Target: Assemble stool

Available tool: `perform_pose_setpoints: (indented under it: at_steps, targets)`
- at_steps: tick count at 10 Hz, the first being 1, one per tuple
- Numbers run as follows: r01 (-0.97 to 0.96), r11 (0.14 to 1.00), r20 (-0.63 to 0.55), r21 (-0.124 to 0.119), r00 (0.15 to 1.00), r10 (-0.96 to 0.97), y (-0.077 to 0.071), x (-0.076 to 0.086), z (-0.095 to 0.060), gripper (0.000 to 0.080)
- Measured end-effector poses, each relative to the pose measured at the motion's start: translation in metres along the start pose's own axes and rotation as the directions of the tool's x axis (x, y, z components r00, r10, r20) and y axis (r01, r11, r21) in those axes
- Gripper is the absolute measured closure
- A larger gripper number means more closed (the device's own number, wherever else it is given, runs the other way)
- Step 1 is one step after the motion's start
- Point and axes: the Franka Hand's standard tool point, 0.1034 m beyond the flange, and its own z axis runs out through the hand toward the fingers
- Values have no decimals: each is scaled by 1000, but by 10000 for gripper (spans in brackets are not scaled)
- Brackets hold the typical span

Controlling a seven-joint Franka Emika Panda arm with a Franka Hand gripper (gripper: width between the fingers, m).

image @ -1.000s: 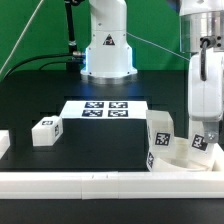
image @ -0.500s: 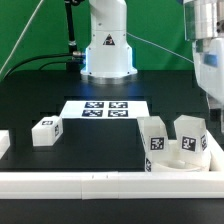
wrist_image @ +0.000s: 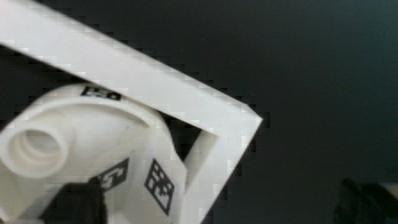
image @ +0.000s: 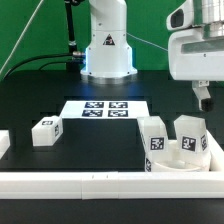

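The white seat disc (image: pixel 181 161) lies at the exterior view's right, against the corner of the rail. Two tagged legs stand upright on it, one on its left side (image: pixel 157 138) and one on its right side (image: pixel 191 135). A third leg (image: pixel 45 130) lies loose on the black table at the exterior view's left. My gripper (image: pixel 203 97) hangs open and empty above and just right of the right leg, touching nothing. In the wrist view my gripper (wrist_image: pixel 222 205) looks down on a tagged leg (wrist_image: pixel 71 140), with dark fingertips (wrist_image: pixel 80 200) wide apart.
The marker board (image: pixel 105 108) lies mid-table before the robot base (image: pixel 107 55). A long white rail (image: pixel 90 181) runs along the front edge and turns a corner (wrist_image: pixel 178 90) beside the seat. Another white part (image: pixel 3 143) shows at the far left edge.
My gripper let go of the right leg on the seat and rose straight up. The leg stays standing on the disc.
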Motion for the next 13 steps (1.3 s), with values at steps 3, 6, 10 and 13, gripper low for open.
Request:
perform_pose_setpoints:
  at_steps: [3,6,10,13]
  targets:
    - [527,849,-7,-34,850,-527,-1,10,-3,150]
    - [802,597,37,-35,598,-801,0,9,-3,150]
    - [947,318,63,-54,321,-945,5,16,-2,150]
    - [997,-74,160,-18,-71,-985,8,15,-1,150]
